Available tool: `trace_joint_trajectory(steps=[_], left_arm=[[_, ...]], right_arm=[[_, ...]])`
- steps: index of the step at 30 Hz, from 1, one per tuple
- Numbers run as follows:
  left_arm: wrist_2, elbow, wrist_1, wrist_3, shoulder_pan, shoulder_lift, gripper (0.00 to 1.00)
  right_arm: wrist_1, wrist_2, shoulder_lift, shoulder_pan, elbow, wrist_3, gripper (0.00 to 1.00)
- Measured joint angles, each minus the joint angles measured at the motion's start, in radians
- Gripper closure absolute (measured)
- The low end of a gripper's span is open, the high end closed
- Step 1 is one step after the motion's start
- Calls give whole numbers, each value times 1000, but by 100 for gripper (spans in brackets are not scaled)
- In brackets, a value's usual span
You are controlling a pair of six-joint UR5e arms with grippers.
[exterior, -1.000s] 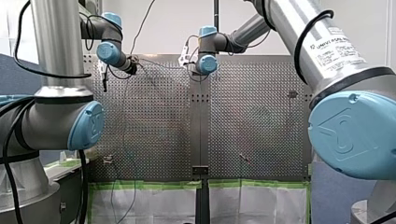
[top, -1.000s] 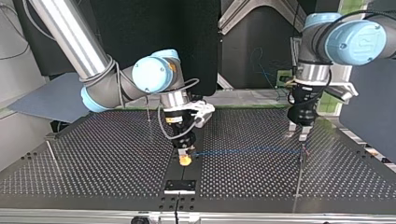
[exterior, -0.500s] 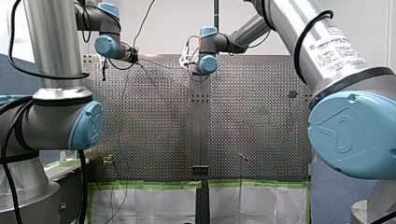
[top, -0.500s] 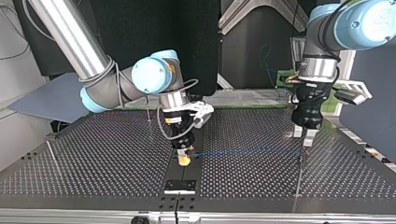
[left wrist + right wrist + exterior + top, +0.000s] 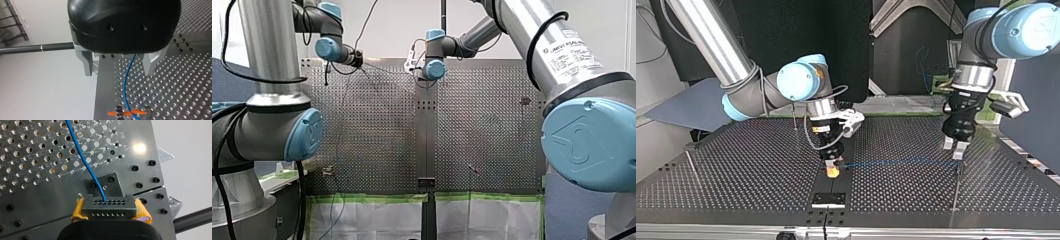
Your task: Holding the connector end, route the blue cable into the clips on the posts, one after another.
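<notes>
Shifted slightly leftward in the top view since earlier, my left gripper (image 5: 954, 148) hangs spread and empty over the right post (image 5: 955, 187). At left, my right gripper (image 5: 834, 171) clamps the connector (image 5: 109, 205); the blue cable (image 5: 896, 162) stretches rightward to that post.

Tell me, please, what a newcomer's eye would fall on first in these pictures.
Most likely the blue cable, stretched straight across the perforated table in the top view. At that view's middle, my right tool with yellow pads is shut on the grey connector; further right, my left tool hangs open astride the cable.
</notes>
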Motion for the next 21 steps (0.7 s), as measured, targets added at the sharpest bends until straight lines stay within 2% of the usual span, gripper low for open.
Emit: trace_joint_trajectory(steps=[9, 14, 21], left_arm=[[-28, 37, -34, 44, -37, -55, 0], [-49, 38, -30, 61, -63, -53, 0], [-103, 41, -13, 79, -90, -66, 0]], right_arm=[[-1, -1, 1, -1, 0, 0, 100], [-1, -2, 2, -1, 0, 0, 100], [0, -5, 4, -1, 1, 0, 100]])
